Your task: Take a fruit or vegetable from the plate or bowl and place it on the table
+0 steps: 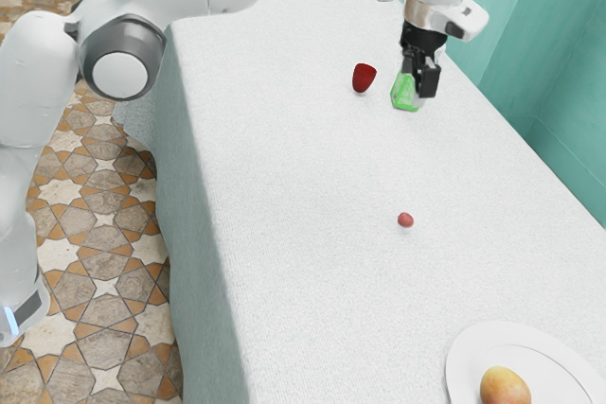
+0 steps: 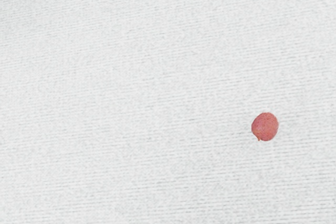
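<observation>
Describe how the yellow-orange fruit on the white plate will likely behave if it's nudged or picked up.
The fruit looks rounded, so a nudge would probably roll it, though the rim of the plate might slow it. Its skin looks smooth, so it could slip in a loose grip. Its full, even shape suggests it would stay firm, not flop.
</observation>
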{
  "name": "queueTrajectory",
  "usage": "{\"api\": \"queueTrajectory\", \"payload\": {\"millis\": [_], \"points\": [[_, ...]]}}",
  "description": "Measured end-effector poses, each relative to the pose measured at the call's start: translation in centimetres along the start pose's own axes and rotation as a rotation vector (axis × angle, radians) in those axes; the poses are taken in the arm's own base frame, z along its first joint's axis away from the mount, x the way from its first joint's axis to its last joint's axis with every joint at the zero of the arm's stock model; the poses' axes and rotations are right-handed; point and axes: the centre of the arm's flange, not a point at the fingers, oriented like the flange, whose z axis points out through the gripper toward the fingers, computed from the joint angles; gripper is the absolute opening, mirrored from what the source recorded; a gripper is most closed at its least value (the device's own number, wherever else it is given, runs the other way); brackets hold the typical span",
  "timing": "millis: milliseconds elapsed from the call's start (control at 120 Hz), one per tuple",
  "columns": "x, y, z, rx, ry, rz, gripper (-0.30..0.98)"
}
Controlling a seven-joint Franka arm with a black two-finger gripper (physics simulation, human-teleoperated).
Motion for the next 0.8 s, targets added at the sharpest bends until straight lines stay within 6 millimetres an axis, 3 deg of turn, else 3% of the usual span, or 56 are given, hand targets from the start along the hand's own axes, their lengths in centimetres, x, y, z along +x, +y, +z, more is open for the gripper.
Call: {"api": "queueTrajectory", "payload": {"millis": [58, 108, 167, 317, 417, 542, 633, 750, 800], "points": [[2.7, 1.8, 5.1, -0.019, 0.022, 0.029, 0.67], [4.8, 3.9, 8.3, -0.041, 0.074, 0.061, 0.67], [6.6, 6.4, 10.3, -0.068, 0.155, 0.095, 0.66], [8.6, 13.8, 9.4, -0.115, 0.35, 0.185, 0.66], [8.7, 19.4, 8.8, -0.145, 0.418, 0.252, 0.66], [8.3, 24.6, 8.4, -0.18, 0.464, 0.31, 0.66], [7.4, 28.7, 7.6, -0.216, 0.482, 0.354, 0.66], [4.1, 37.5, 6.0, -0.269, 0.436, 0.472, 0.66], [3.1, 38.9, 6.3, -0.266, 0.375, 0.5, 0.66]]}}
